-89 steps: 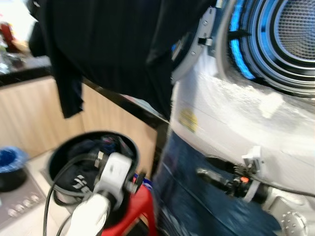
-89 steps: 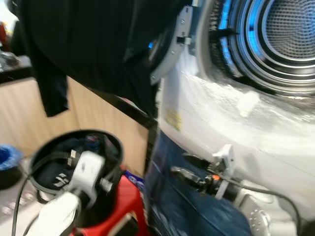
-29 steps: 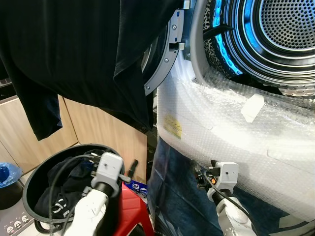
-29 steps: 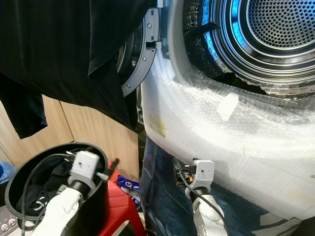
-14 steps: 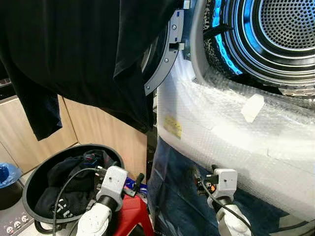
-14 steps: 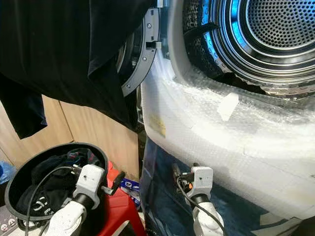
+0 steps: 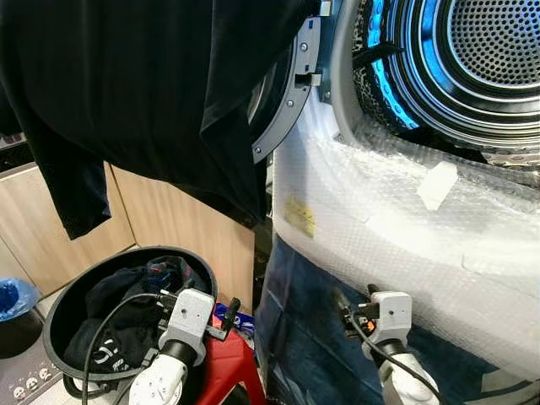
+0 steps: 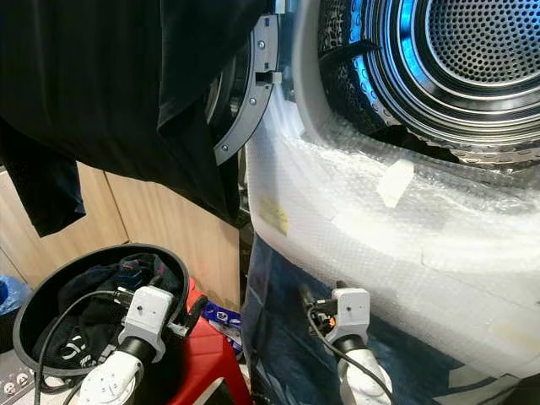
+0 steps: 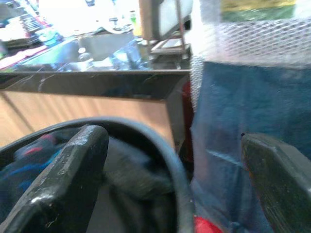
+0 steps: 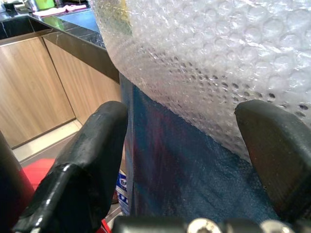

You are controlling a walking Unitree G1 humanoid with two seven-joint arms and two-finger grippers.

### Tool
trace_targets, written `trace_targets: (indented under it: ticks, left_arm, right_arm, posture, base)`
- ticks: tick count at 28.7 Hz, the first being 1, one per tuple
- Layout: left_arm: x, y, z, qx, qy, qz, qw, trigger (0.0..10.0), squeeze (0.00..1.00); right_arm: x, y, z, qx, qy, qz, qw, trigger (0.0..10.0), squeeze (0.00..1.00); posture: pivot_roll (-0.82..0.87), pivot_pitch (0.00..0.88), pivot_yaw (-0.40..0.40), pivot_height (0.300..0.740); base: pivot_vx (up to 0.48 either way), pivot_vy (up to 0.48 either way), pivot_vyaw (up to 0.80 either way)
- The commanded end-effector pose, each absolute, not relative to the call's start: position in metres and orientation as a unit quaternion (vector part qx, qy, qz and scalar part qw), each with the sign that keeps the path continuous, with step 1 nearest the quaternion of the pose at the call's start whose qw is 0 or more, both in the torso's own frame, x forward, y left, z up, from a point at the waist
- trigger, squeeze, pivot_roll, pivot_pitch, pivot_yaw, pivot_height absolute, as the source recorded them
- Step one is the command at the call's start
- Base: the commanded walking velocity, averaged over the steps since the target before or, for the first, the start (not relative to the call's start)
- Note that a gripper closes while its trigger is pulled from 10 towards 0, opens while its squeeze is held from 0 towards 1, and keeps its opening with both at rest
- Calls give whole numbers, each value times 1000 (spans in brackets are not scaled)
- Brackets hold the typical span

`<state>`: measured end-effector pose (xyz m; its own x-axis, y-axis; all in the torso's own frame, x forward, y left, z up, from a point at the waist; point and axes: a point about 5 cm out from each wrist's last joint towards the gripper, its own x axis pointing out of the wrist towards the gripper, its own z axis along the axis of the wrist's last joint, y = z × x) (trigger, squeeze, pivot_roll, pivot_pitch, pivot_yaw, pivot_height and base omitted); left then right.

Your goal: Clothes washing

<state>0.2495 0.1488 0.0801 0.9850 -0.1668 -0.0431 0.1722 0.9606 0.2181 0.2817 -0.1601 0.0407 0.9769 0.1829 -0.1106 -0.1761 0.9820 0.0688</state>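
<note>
Washing machine (image 7: 396, 211) at right, front wrapped in bubble wrap (image 7: 380, 228), blue sheet (image 7: 304, 337) hanging below the wrap. Drum (image 7: 472, 59) exposed and lit blue inside; perforated back wall visible. Door (image 7: 283, 110) swung out to the left of the opening. Black garment (image 7: 143, 93) draped across the upper left, covering most of the door and hanging down above the basket. Yellow label (image 7: 298, 216) on the wrapped front; pale tape patch (image 7: 439, 186) below the drum rim.

Round black basket (image 7: 59, 312) at lower left, holding dark clothes (image 7: 118, 304) with a patch of coloured fabric at the far side. Red stool (image 7: 232, 371) just beside the basket, against the blue sheet. Wooden cabinet front (image 7: 177, 211) behind, with a dark table (image 9: 97, 80) edge above it.

Left claw (image 7: 221, 319) low over the basket's near rim, released: fingers (image 9: 68, 174) spread wide in the wrist view, basket rim and clothes between them, nothing gripped.

Right claw (image 7: 342, 308) low, close against the blue sheet beneath the bubble wrap, likewise released: fingers (image 10: 82, 165) well apart, empty, wrap and sheet directly ahead.
</note>
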Motion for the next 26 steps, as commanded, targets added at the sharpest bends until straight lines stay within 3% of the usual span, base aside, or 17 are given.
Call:
trace_targets:
  ticks: [1,12,17,18,19,20,26]
  left_arm:
    - [249,152,86,115,-2,-70,991,10000,0]
    - [251,183,86,87,11,-10,996,10000,0]
    - [252,185,87,78,14,-6,997,10000,0]
    - [252,183,86,64,17,-17,998,10000,369]
    - [252,182,86,57,17,-23,998,10000,369]
    - [252,182,86,58,17,-23,998,10000,1000]
    - [252,184,85,51,25,-22,998,10000,1000]
  right_arm:
    - [284,-163,42,28,57,89,994,10000,0]
    - [286,-184,49,9,48,83,995,10000,0]
    - [286,-187,50,8,48,82,995,10000,0]
    - [287,-188,51,9,48,81,996,10000,0]
    - [287,-188,51,9,47,81,996,10000,0]
    - [287,-188,51,10,47,80,996,10000,0]
    - [283,-188,52,15,44,86,995,10000,0]
  posture:
    - [72,0,-39,740]
    - [72,0,-45,740]
    - [65,0,-44,740]
    - [62,0,-44,740]
    - [62,0,-44,740]
    - [60,0,-44,740]
    - [47,0,-40,740]
  base:
    - [0,0,0]
    - [0,0,0]
    - [0,0,0]
    - [0,0,0]
    - [0,0,0]
    - [0,0,0]
    - [0,0,0]
